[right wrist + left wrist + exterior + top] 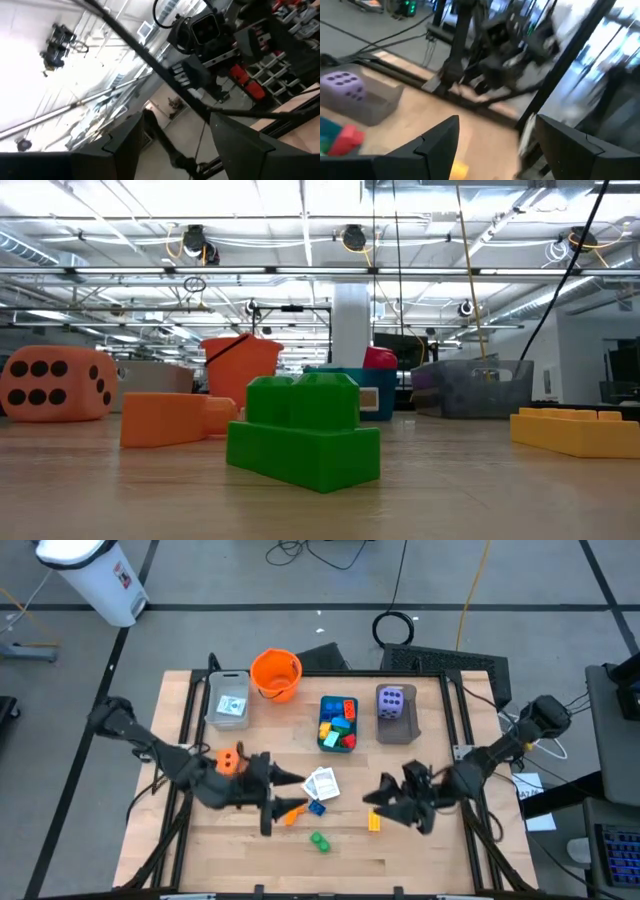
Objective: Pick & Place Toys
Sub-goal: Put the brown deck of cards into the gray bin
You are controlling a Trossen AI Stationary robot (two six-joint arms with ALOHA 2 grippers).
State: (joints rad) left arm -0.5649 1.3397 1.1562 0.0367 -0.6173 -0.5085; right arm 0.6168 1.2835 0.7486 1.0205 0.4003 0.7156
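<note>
My left gripper [285, 795] hovers open above the table's middle left, with nothing between its fingers [440, 145]. My right gripper [375, 795] hovers open at the middle right, tipped upward, also empty [175, 145]. Between them on the table lie white cards [322, 783], a blue brick [316, 807] and an orange brick [292, 810]. A green brick [319, 840] lies nearer the front and a yellow brick [375, 821] below the right gripper. An orange die [228, 760] sits by the left arm. The low view shows the green brick [305, 430] resting flat.
At the back stand a grey tray holding a card [228, 700], an orange bucket [276, 675], a teal tray with several bricks [338, 723] and a tray with a purple die [396, 712]. Bare wood lies along the table's front edge [320, 875].
</note>
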